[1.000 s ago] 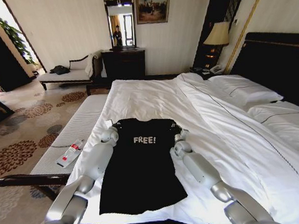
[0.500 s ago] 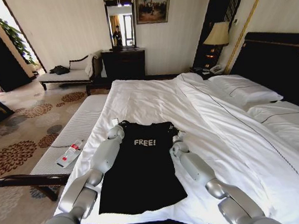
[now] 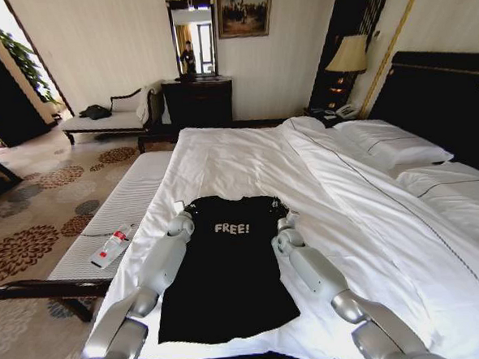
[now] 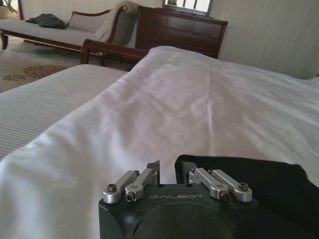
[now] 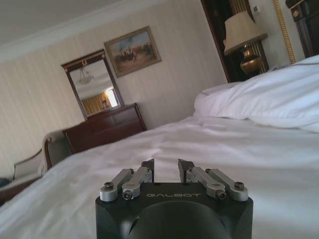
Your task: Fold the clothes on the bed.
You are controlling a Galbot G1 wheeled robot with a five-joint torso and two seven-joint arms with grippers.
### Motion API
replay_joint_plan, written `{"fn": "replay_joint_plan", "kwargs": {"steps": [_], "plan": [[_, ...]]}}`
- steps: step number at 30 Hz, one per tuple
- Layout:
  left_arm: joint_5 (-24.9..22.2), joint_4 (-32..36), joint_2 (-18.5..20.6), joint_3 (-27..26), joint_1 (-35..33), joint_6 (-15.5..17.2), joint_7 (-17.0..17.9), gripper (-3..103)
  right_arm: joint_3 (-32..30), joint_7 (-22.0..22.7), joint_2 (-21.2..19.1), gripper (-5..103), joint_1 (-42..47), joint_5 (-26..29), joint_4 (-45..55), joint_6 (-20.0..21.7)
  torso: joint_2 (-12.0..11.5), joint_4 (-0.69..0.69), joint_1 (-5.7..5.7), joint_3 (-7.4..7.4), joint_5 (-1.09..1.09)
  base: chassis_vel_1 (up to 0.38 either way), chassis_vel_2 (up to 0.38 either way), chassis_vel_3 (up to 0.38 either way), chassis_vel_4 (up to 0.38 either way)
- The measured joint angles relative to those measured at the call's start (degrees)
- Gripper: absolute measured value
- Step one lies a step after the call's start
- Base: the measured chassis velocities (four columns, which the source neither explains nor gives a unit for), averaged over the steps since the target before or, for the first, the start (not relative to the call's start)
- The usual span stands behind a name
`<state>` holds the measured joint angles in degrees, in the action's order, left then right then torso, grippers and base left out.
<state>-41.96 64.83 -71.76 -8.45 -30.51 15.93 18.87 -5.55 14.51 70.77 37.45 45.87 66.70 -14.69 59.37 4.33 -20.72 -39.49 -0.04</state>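
Observation:
The black T-shirt (image 3: pixel 228 282) with white "FREE!" lettering lies flat near the foot edge of the bed (image 3: pixel 238 151), collar toward the far side. My left gripper (image 3: pixel 179 222) rests at the shirt's left shoulder edge. In the left wrist view the left gripper (image 4: pixel 170 172) is open over white sheet, with the black shirt (image 4: pixel 259 186) just beside one finger. At the shirt's right shoulder my right gripper (image 3: pixel 285 221) sits on the sheet. The right wrist view shows the right gripper (image 5: pixel 166 168) open with nothing between its fingers, only white bedding beyond.
A striped bench (image 3: pixel 123 207) runs along the bed's left side with a red-and-white bottle (image 3: pixel 113 246) on it. Pillows (image 3: pixel 392 146) and a dark headboard (image 3: pixel 442 94) lie to the right. A chaise (image 3: pixel 109 116), dresser (image 3: pixel 198 101) and lamp (image 3: pixel 348 55) stand by the far wall.
My left gripper swung inward over the shirt's left shoulder, then came back out to the shirt's edge. The shirt's upper left corner shifted slightly. The right gripper barely moved.

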Motion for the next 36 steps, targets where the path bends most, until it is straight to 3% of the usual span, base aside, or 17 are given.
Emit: {"fn": "replay_joint_plan", "kwargs": {"steps": [1,3,5,8,9,10,11,14,15,18,19,20,21,23,25,32,36], "plan": [[-0.7,1.8,1.4,-1.4,-1.2,0.0,0.4,31,-1.5,0.1,-1.6,32,1.7,1.3,3.5,0.1,0.0,-0.03,0.00,0.00,0.00,0.000,0.000,0.000,0.000],[-2.6,6.5,4.5,-4.8,-4.0,0.0,1.3,41,-4.4,0.6,-4.4,37,5.1,3.0,8.7,0.6,0.0,-0.01,0.01,0.00,-0.02,0.000,0.000,0.000,0.000],[-3.7,10.0,6.3,-7.1,-6.1,0.4,1.9,41,-5.9,0.8,-5.6,43,7.0,4.3,10.8,1.0,0.0,0.01,0.01,0.00,-0.01,0.000,0.000,0.000,0.000],[-4.3,19.2,11.3,-13.2,-13.7,2.1,3.3,57,-9.7,2.3,-8.1,54,12.8,11.0,16.6,3.0,0.0,0.04,0.02,0.01,0.03,0.000,0.000,0.000,0.000],[-4.1,21.7,12.5,-15.5,-17.0,2.9,3.8,63,-10.4,3.0,-8.2,54,14.3,13.4,18.3,3.8,0.0,0.05,0.02,0.02,0.02,0.000,0.000,0.000,0.000],[-3.7,23.8,13.3,-18.2,-20.6,3.4,4.2,63,-11.0,3.8,-8.1,65,15.7,15.6,19.7,4.6,0.0,0.00,0.02,0.02,0.00,0.000,0.000,0.000,0.000],[-3.7,23.8,13.3,-18.2,-20.6,3.4,4.2,63,-11.0,3.8,-8.1,65,15.7,15.6,19.7,4.6,0.0,0.00,0.02,0.02,0.00,0.000,0.000,0.000,0.000],[-3.7,30.3,13.7,-27.4,-31.1,3.4,4.2,80,-11.8,4.8,-6.8,81,19.1,23.2,23.8,8.5,0.0,-0.07,0.03,0.02,-0.01,0.000,0.000,0.000,0.000],[-3.7,30.3,13.7,-27.4,-31.1,3.4,4.2,80,-11.8,4.8,-6.8,81,19.1,23.2,23.8,8.5,0.0,-0.07,0.03,0.02,-0.01,0.000,0.000,0.000,0.000],[-4.3,35.9,13.1,-29.0,-36.7,0.9,-0.3,90,-14.7,6.4,-4.5,91,22.9,28.3,27.4,12.5,0.0,-0.07,0.03,0.02,0.02,0.000,0.000,0.000,0.000],[-4.3,37.5,12.7,-28.6,-38.1,0.0,-2.7,95,-15.7,7.2,-3.6,96,23.7,29.1,27.8,12.9,0.0,0.09,0.03,0.02,-0.01,0.000,0.000,0.000,0.000],[-4.1,39.1,12.2,-28.5,-40.0,-1.0,-5.2,98,-16.1,8.3,-2.7,99,23.8,29.7,27.8,13.5,0.0,0.12,0.03,0.02,-0.02,-0.053,-0.043,-0.019,-0.004],[-4.1,39.1,12.2,-28.5,-40.0,-1.0,-5.2,98,-16.1,8.3,-2.7,99,23.8,29.7,27.8,13.5,0.0,0.12,0.03,0.02,-0.02,-0.053,-0.043,-0.019,-0.004],[-3.5,41.0,11.0,-28.7,-43.1,-3.1,-9.0,100,-16.4,10.5,-0.9,100,23.1,31.1,26.4,14.6,0.0,0.07,0.02,0.01,0.02,-0.026,-0.022,-0.020,-0.015],[-3.3,42.1,9.8,-29.1,-45.0,-4.4,-10.3,100,-16.6,11.8,0.4,100,22.3,32.0,24.9,15.2,0.0,-0.06,0.01,0.00,0.02,0.000,0.000,0.000,0.000],[-3.2,45.0,7.5,-29.8,-47.0,-4.8,-9.1,100,-16.9,12.1,2.2,101,21.3,33.3,23.0,15.9,0.0,0.02,0.00,0.00,0.00,0.000,0.000,0.000,0.000],[-3.2,45.8,7.0,-30.2,-47.6,-4.3,-7.9,100,-17.0,11.5,3.1,88,20.6,33.7,22.6,15.8,0.0,0.00,0.00,0.00,0.02,0.000,0.000,0.000,0.000]]}}
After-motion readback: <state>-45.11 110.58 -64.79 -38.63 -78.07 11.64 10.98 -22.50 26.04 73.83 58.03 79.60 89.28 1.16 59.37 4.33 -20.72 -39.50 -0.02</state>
